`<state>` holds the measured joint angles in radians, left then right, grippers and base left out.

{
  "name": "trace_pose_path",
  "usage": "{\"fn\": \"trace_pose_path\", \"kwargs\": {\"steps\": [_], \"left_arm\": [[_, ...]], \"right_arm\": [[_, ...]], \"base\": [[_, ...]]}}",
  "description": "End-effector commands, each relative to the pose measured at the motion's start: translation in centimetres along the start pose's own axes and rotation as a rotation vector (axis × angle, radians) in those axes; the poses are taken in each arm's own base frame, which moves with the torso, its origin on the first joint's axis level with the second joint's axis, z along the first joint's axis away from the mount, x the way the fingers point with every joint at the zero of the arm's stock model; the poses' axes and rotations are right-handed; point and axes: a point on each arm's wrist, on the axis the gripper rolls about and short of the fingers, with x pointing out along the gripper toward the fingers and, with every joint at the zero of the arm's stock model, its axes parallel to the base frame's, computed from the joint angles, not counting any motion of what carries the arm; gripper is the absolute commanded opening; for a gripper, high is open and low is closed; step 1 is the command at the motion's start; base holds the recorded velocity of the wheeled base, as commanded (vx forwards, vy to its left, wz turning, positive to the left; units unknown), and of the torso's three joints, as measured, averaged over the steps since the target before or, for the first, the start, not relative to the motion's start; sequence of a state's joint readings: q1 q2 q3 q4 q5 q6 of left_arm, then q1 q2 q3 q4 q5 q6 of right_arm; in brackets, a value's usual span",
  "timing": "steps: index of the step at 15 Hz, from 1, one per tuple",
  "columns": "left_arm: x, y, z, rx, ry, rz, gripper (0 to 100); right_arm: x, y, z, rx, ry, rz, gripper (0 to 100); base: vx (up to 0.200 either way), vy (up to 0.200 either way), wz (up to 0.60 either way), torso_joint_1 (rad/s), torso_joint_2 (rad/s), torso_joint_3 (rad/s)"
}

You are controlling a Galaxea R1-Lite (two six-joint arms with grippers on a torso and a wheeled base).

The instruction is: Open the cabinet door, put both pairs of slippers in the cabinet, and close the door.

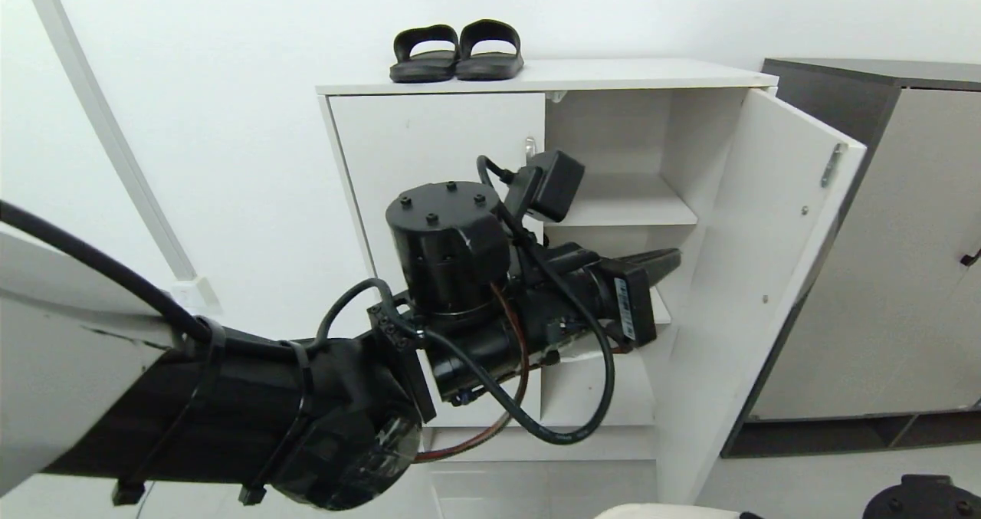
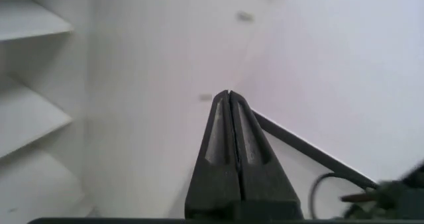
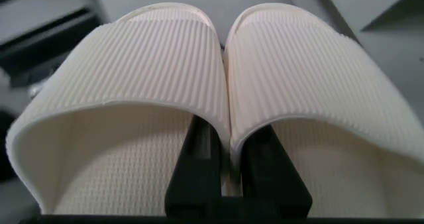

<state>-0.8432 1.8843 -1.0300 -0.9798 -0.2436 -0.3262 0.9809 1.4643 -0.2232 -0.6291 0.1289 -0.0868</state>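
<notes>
My left claw (image 1: pixel 668 258), fingers pressed together on nothing, hangs before the white cabinet (image 1: pixel 651 74), whose right door (image 1: pixel 766 274) stands open. The black slippers (image 1: pixel 457 51) sit on top. My right claw (image 3: pixel 228 177) grips the cream slippers (image 3: pixel 146 71).

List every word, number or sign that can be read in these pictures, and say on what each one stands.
No text can be read.
A white label beside the left claw: print too small to read.
On the black slippers, the cream slippers and the cabinet: no print visible.
</notes>
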Motion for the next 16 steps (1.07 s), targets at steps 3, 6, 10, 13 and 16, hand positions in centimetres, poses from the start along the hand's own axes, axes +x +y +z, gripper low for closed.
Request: {"fn": "trace_pose_path", "kwargs": {"steps": [3,6,10,13,16], "left_arm": [[-6.3,2.1,5.2,0.030,-0.072,0.145,0],[-12.8,0.5,8.0,0.040,-0.056,0.284,0],[-20.9,-1.4,7.9,0.146,-0.052,0.627,0],[-28.5,-3.1,3.5,0.225,-0.052,0.922,0],[-33.4,-4.9,-0.6,0.266,-0.093,1.095,0]], "right_arm": [[3.1,-2.0,3.1,0.191,-0.033,-0.242,0],[6.6,-4.4,6.2,0.360,-0.126,-0.521,0],[9.2,-7.0,8.0,0.444,-0.191,-0.792,0],[9.6,-8.2,8.4,0.460,-0.221,-0.885,0],[9.7,-8.3,8.3,0.462,-0.215,-0.892,0]], "base": [[0.000,0.000,0.00,0.000,0.00,0.000],[0.000,0.000,0.00,0.000,0.00,0.000],[0.000,0.000,0.00,0.000,0.00,0.000],[0.000,0.000,0.00,0.000,0.00,0.000],[0.000,0.000,0.00,0.000,0.00,0.000]]}}
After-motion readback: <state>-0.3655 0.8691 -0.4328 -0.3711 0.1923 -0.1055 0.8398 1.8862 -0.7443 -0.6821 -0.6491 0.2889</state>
